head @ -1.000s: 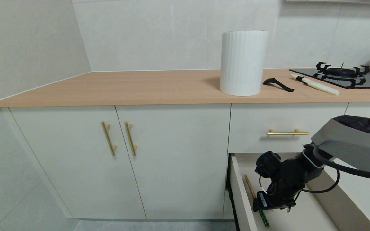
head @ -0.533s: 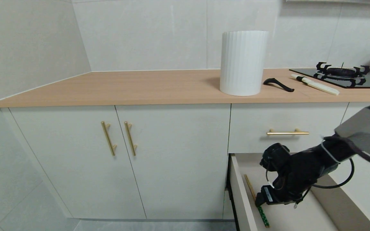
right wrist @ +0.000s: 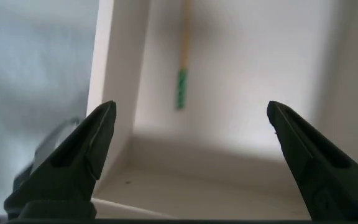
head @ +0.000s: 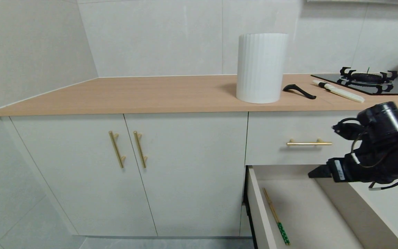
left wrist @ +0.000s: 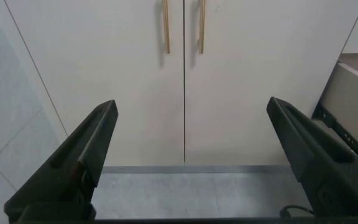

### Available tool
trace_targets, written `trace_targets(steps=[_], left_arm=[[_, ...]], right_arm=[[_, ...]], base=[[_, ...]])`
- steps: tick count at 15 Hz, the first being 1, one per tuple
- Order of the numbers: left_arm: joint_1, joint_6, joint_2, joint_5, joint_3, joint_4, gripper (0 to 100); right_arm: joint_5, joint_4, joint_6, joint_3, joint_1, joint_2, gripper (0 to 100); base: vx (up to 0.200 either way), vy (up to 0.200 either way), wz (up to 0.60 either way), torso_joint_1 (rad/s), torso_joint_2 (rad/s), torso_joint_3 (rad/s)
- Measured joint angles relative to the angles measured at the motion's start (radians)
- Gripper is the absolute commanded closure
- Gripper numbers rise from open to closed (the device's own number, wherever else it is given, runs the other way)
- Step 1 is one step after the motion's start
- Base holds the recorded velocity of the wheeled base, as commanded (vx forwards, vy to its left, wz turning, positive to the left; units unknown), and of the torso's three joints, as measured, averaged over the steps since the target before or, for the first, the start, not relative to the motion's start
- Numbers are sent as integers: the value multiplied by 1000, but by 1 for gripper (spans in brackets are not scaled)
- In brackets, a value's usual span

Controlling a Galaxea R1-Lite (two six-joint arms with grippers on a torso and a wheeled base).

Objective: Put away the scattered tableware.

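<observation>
A pair of wooden chopsticks (head: 275, 216) with green ends lies along the left side of the open drawer (head: 257, 207) under the counter. My right gripper (head: 315, 172) hovers open and empty above the drawer's right wall, level with the upper drawer front. In the right wrist view the chopsticks (right wrist: 183, 60) lie on the drawer floor beyond the open right gripper (right wrist: 188, 163). On the counter lie a black-handled utensil (head: 300, 91) and a white knife (head: 339, 91). My left gripper (left wrist: 191, 163) is open and empty, low before the cabinet doors (left wrist: 185, 74).
A tall white ribbed canister (head: 261, 67) stands on the wooden counter (head: 150, 93) left of the utensils. A gas hob (head: 371, 81) sits at the far right. Gold handles mark the cabinet doors (head: 128, 149) and the shut upper drawer (head: 309, 143).
My right gripper has risen out of the drawer, up and to the right. The chopsticks stay on the drawer floor, now uncovered.
</observation>
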Motion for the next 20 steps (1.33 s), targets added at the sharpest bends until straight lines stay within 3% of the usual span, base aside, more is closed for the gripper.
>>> trace_targets(steps=[4,8,20], left_arm=[[0,0,0,0,0,0,0],[0,0,0,0,0,0,0],[0,0,0,0,0,0,0]], right_arm=[[-1,-3,-28,8,-48,-93,0],[-1,-5,-57,19,-51,-115,0],[-1,-5,-66,32,-51,-114,0]], base=[[0,0,0,0,0,0],[0,0,0,49,-226,-237],[0,0,0,185,-491,-286]])
